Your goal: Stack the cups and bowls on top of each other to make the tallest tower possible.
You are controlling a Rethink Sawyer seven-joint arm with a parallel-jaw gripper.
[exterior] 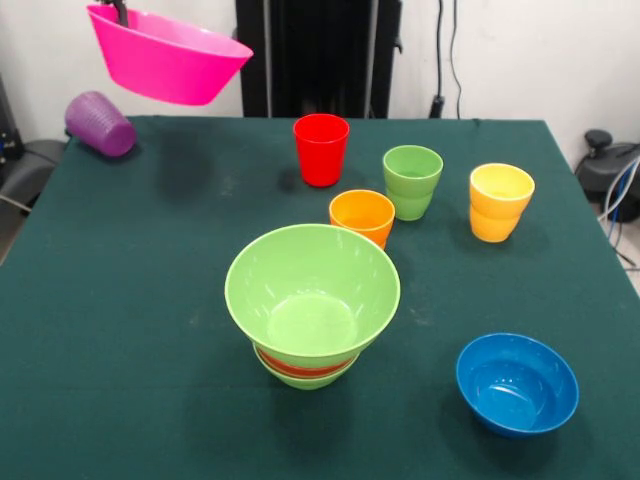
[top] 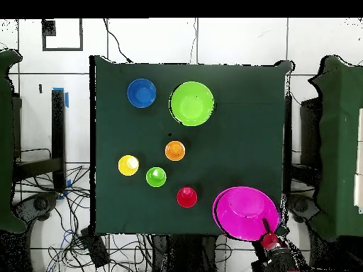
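My gripper [exterior: 120, 12] is shut on the far rim of the huge pink bowl [exterior: 165, 55] and holds it tilted in the air above the table's far left corner. In the overhead view the gripper [top: 268, 237] is at the bowl's [top: 246, 209] edge. The tower [exterior: 312, 300] is a large lime green bowl on a red-orange bowl on a small green bowl, at the table's middle. The blue bowl [exterior: 517, 383] stands alone, front right. The purple cup [exterior: 100, 123] lies on its side under the pink bowl. The red [exterior: 321, 148], green [exterior: 412, 180], orange [exterior: 362, 215] and yellow [exterior: 500, 200] cups stand upright.
The four upright cups form a loose group behind the tower. The dark green table [exterior: 120, 330] has bare cloth at the left and front left. Chairs and cables lie beyond the table's edges.
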